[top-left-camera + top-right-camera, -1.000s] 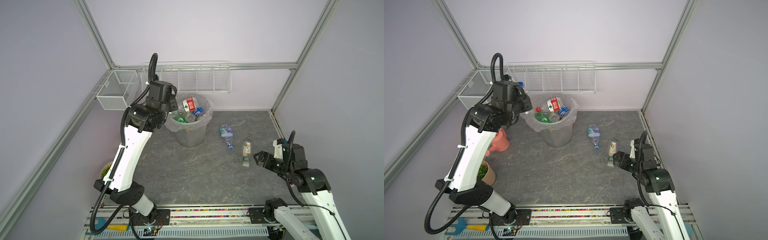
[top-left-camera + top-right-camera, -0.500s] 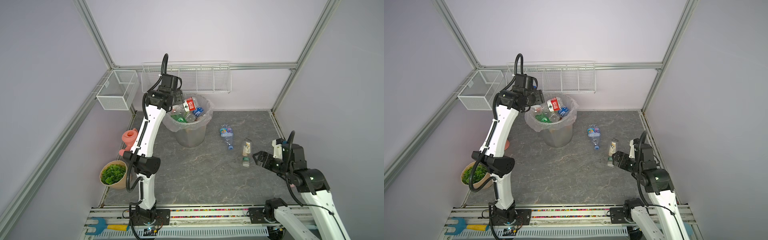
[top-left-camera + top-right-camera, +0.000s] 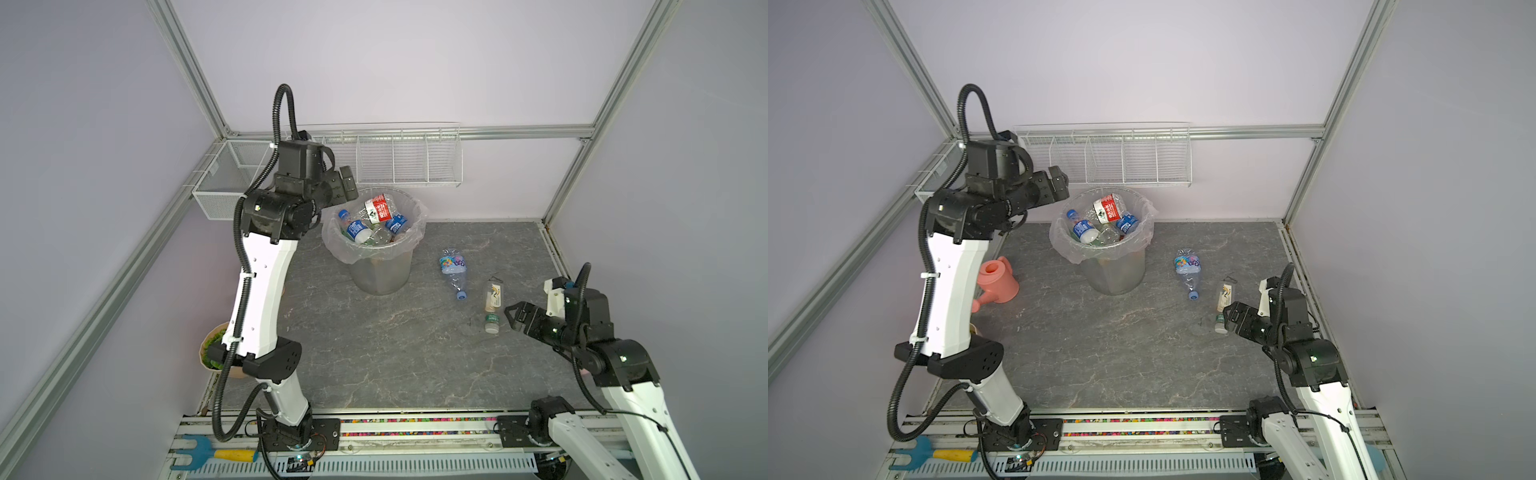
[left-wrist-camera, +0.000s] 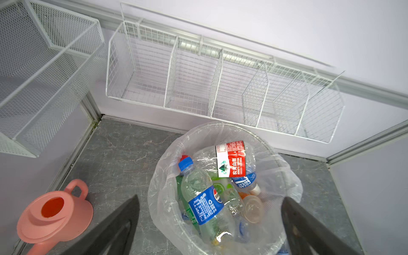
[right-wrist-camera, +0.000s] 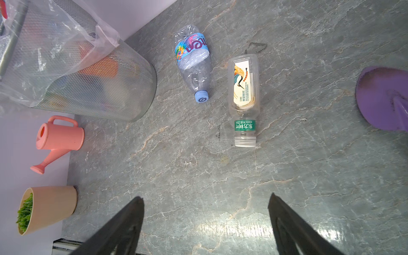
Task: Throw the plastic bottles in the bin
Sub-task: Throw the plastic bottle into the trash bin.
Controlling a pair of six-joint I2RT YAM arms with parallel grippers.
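Possibly the open right tool (image 3: 510, 319) only pushes the smooth clear bottle (image 3: 493, 299), which rolls away, while the left tool (image 4: 210, 197) hangs open above the bin (image 3: 376, 274).

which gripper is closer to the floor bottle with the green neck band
Right. The right gripper, open, sits just beside the green-banded bottle; the left gripper, open, is far off by the bin.

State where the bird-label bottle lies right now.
In both top views the bird-label bottle lies on its side on the right part of the table, between the blue-capped bottle and the open right gripper, neck towards the robot.
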